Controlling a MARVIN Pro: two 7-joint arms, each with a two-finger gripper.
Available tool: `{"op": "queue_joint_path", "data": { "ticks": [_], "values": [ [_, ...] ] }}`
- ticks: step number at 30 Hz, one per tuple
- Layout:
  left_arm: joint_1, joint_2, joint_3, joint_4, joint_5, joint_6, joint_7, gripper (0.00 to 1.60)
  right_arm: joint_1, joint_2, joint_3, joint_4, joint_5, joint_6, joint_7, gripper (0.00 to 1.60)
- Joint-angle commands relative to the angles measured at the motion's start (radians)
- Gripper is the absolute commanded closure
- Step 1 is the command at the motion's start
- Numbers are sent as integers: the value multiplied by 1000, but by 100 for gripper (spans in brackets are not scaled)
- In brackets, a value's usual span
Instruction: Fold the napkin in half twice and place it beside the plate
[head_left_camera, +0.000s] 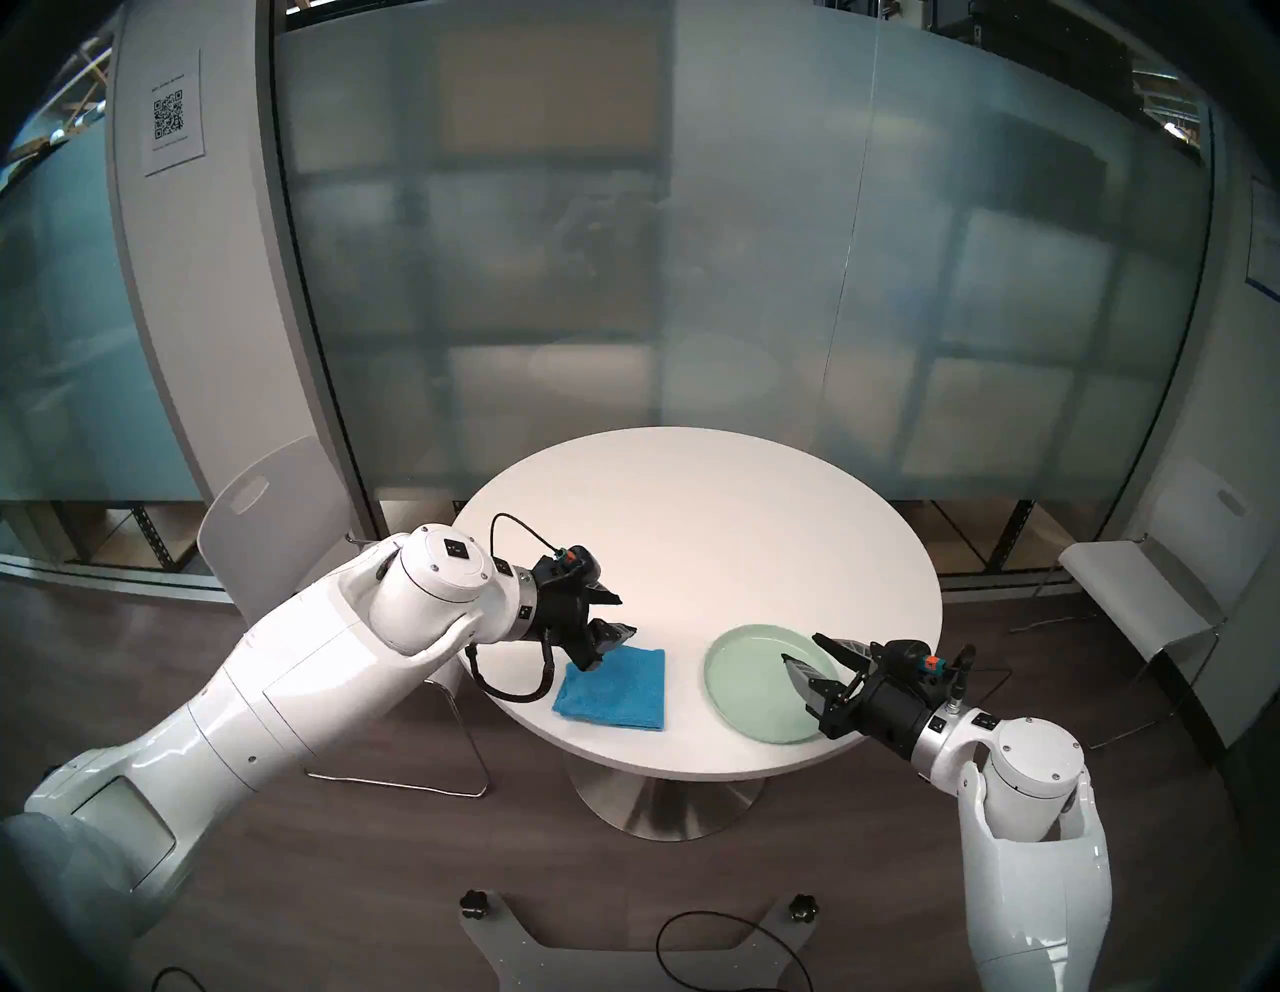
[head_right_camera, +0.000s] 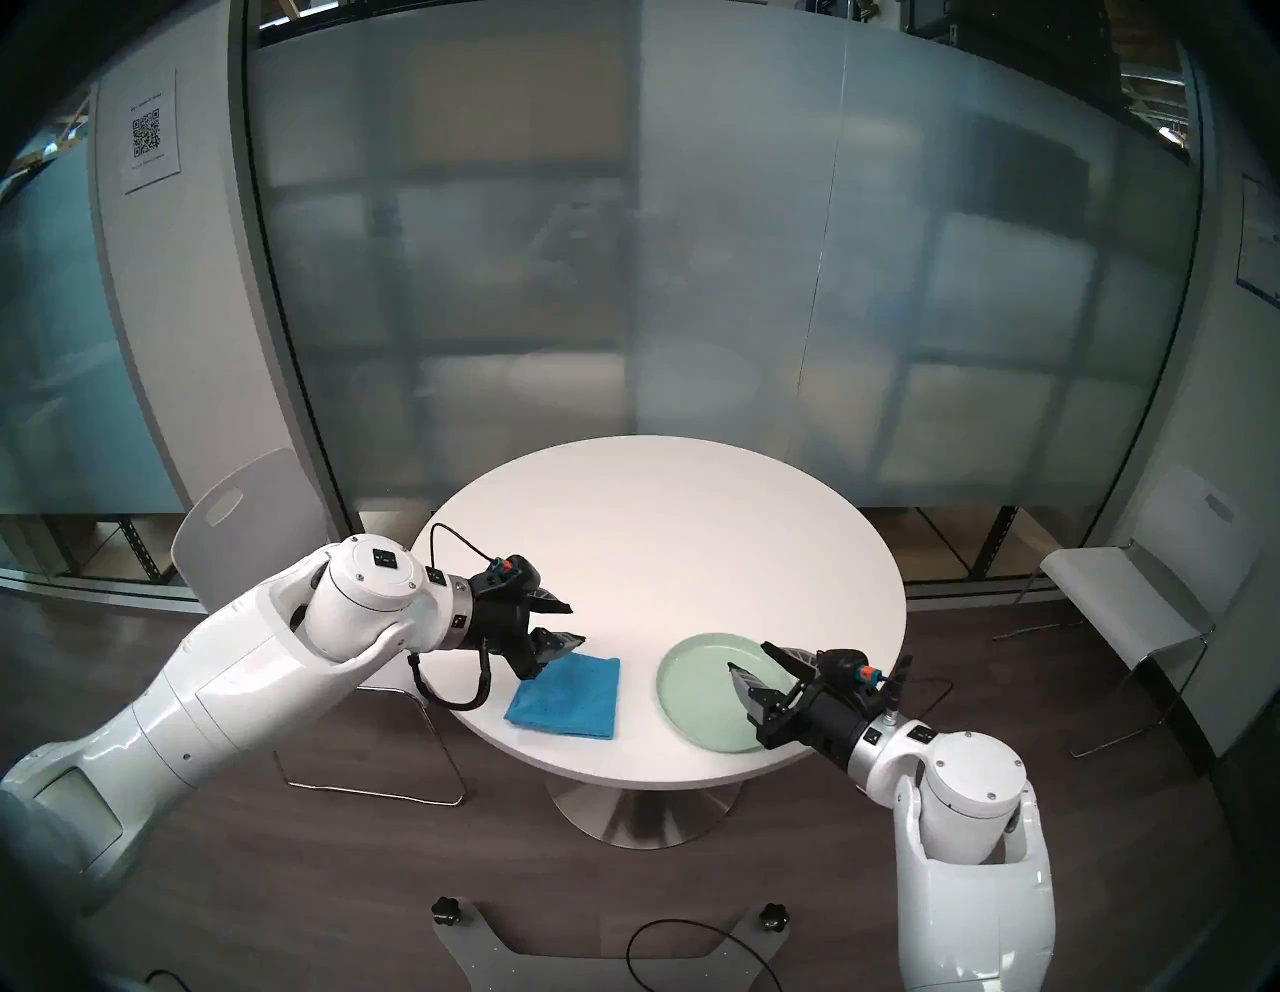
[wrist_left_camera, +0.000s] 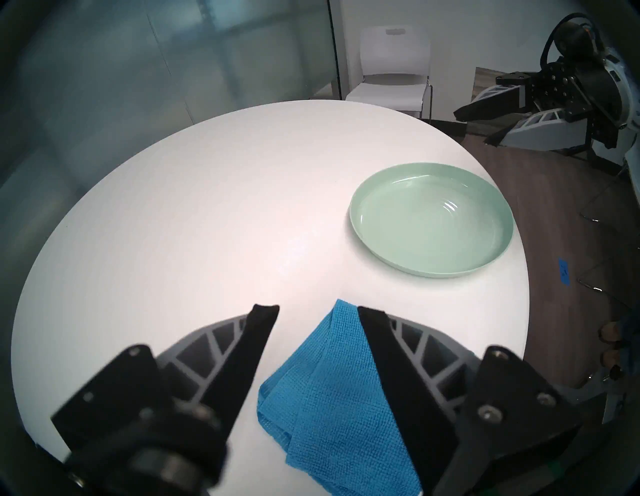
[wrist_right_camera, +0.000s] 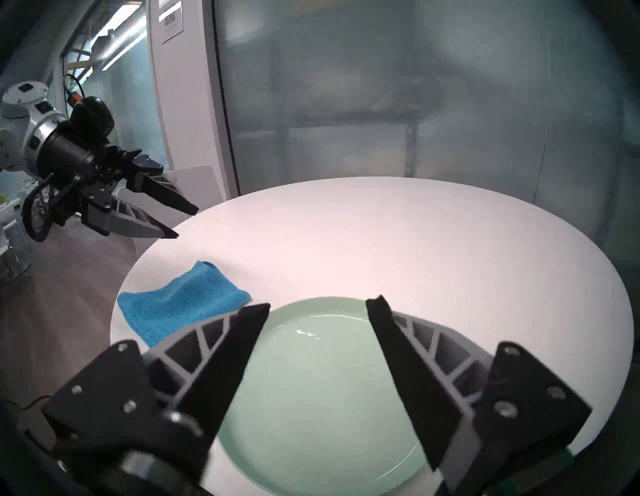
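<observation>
On the near edge of the round white worktop (head_left_camera: 692, 526), the folded blue napkin (head_left_camera: 616, 689) lies flat, left of the pale green plate (head_left_camera: 744, 675) with bare surface between them. From the head views its far-left corner is hidden behind the left end effector (head_left_camera: 616, 613), which hangs above it — spread, nothing pinched, as the left wrist view (wrist_left_camera: 317, 311) confirms. In that wrist view one black finger (wrist_left_camera: 398, 374) covers the napkin's (wrist_left_camera: 332, 398) right side and the picture's lower rim cuts off its near edge, so the full outline cannot be made out there; layered folds show along its left edge.

Over on the right, the right end effector (head_left_camera: 807, 648) hovers over the plate, spread and empty — its fingers and black body block the plate's near-right rim from the head. In the right wrist view the two fingers frame the plate (wrist_right_camera: 311, 398), whose near edge runs out of the frame, and one finger clips a corner of the napkin (wrist_right_camera: 183, 304).

Around the worktop stand a white chair (head_left_camera: 263, 526) at left, another (head_left_camera: 1143, 589) at right, and frosted glass panels (head_left_camera: 692, 242) behind, blurring whatever lies beyond. A black cable (head_left_camera: 727, 956) loops on the floor.
</observation>
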Motion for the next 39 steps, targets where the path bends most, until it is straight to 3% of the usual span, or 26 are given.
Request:
{"op": "queue_joint_path", "data": {
  "ticks": [1, 17, 26, 39],
  "values": [
    [-15, 2, -9, -13, 1, -3, -2, 48, 0, -54, 26, -29, 34, -48, -34, 31],
    [-15, 2, -9, -13, 1, -4, -2, 48, 39, -145, 82, 28, 89, -201, -131, 23],
    [-15, 2, -8, -13, 0, -4, -2, 48, 52, -155, 73, 76, 132, -286, -214, 15],
    [-15, 2, -8, -13, 0, -4, -2, 48, 67, -149, 72, 96, 126, -287, -210, 15]
  ]
}}
